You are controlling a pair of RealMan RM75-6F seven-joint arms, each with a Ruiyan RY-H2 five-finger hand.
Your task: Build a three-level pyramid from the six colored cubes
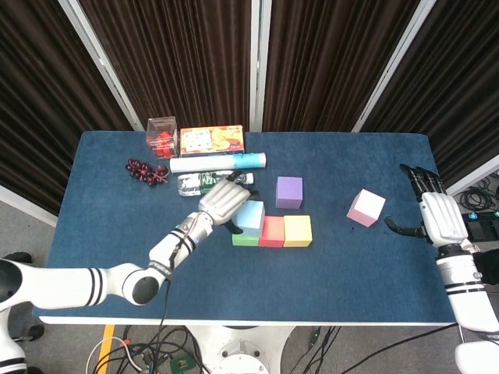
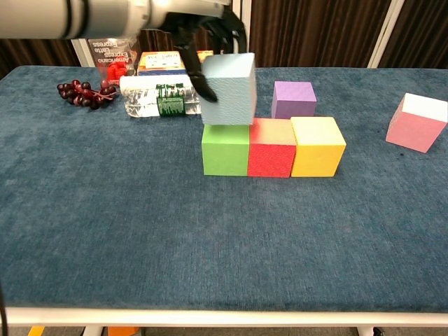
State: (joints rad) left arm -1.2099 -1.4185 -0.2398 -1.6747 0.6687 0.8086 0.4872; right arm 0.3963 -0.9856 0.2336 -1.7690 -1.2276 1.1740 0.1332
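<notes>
A green cube (image 2: 225, 150), a red cube (image 2: 271, 150) and a yellow cube (image 2: 318, 147) stand touching in a row mid-table. My left hand (image 1: 222, 199) grips a light blue cube (image 2: 230, 88) just above the green cube, overlapping its seam with the red one; contact with them cannot be told. Behind the row stands a purple cube (image 2: 293, 99). A pink cube (image 2: 418, 122) sits tilted at the right. My right hand (image 1: 433, 210) hovers open to the right of the pink cube (image 1: 366, 207), apart from it.
At the back left lie a water bottle (image 2: 155, 103), a white and blue tube (image 1: 218, 163), a cracker box (image 1: 212, 140), a clear box with red contents (image 1: 161, 136) and dark grapes (image 2: 82, 93).
</notes>
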